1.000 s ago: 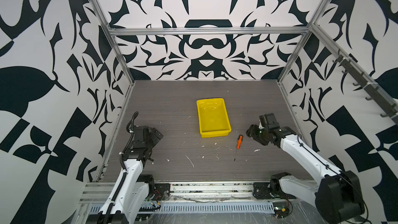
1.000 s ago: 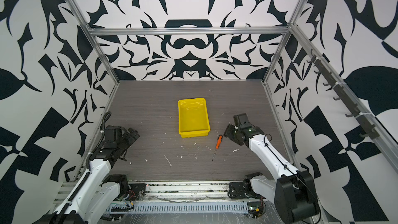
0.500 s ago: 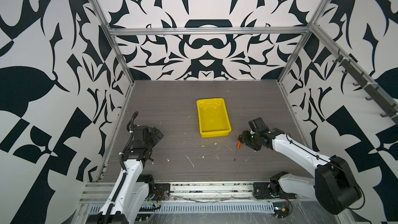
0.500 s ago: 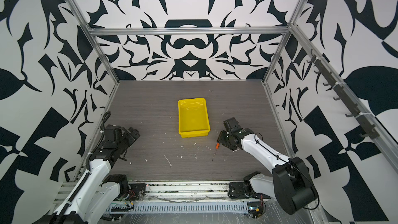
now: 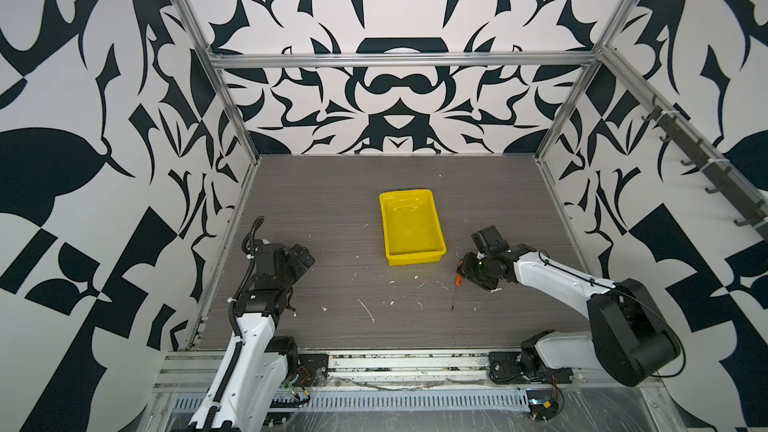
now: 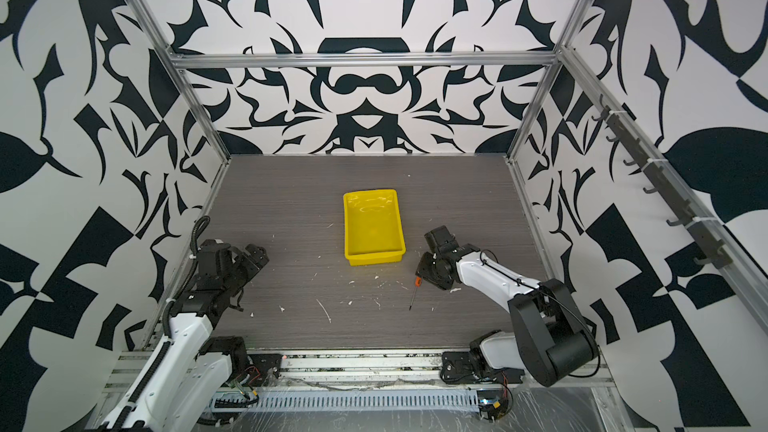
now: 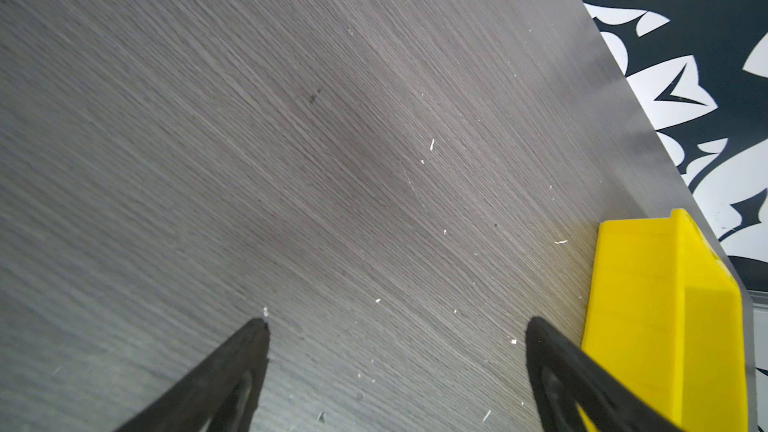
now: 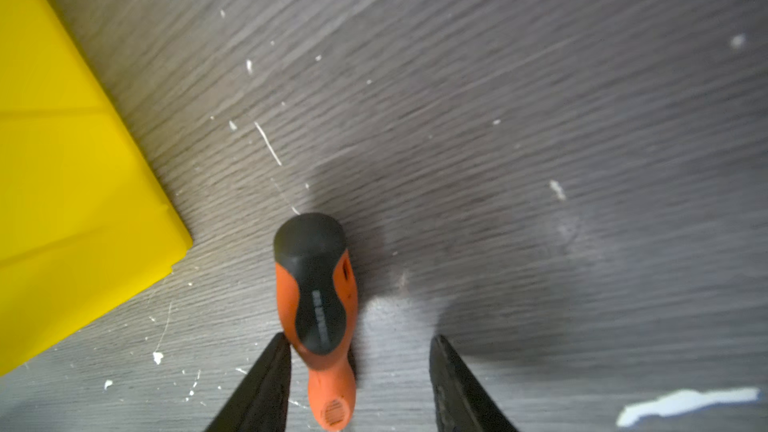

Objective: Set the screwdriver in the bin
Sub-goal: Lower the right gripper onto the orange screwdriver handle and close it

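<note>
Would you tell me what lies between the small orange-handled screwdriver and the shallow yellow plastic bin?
Between screwdriver and bin: only grey wood-grain tabletop with white flecks, clearest in the right wrist view.

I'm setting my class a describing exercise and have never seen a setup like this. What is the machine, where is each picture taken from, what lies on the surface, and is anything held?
It is a robot with two arms at a grey table, each ending in a two-fingered gripper. Two pictures look down from overhead; two come from cameras on the wrists. On the table lie a yellow bin, an orange-handled screwdriver and white flecks. The right gripper is open, its fingers either side of the handle, not yet gripping it. The left gripper is open and holds nothing.
</note>
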### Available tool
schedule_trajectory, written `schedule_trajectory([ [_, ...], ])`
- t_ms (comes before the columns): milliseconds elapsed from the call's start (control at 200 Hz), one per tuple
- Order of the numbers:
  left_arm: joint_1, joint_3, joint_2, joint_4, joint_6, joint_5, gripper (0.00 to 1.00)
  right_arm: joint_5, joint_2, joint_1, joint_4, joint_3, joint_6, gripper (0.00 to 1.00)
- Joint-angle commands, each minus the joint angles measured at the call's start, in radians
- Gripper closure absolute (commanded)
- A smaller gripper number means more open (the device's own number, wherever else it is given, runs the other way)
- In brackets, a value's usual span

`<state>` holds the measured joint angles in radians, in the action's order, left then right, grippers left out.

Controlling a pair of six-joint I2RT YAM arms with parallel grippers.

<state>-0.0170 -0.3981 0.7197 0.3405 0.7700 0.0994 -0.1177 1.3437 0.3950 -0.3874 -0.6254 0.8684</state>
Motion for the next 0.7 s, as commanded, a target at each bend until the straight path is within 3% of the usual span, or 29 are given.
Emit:
schedule_trajectory([
  [0, 0.001, 0.018, -0.012, 0.022, 0.009, -0.004, 0.01, 0.029, 0.011, 0.005, 0.012, -0.025, 0.015, 0.50],
  [110, 0.002, 0.018, -0.020, 0.026, 0.009, -0.002, 0.01, 0.028, 0.044, 0.008, 0.021, -0.023, 0.022, 0.56],
  [375, 0.001, 0.021, -0.022, 0.030, 0.013, -0.004, 0.01, 0.023, 0.095, 0.010, 0.054, -0.040, 0.016, 0.57],
  [545, 0.002, 0.022, -0.033, 0.036, 0.015, 0.002, 0.01, 0.009, 0.116, 0.010, 0.050, -0.047, 0.001, 0.71],
  [695, 0.002, 0.026, -0.042, 0.037, 0.021, 0.008, 0.01, 0.059, 0.023, 0.010, 0.013, -0.005, -0.017, 0.82],
])
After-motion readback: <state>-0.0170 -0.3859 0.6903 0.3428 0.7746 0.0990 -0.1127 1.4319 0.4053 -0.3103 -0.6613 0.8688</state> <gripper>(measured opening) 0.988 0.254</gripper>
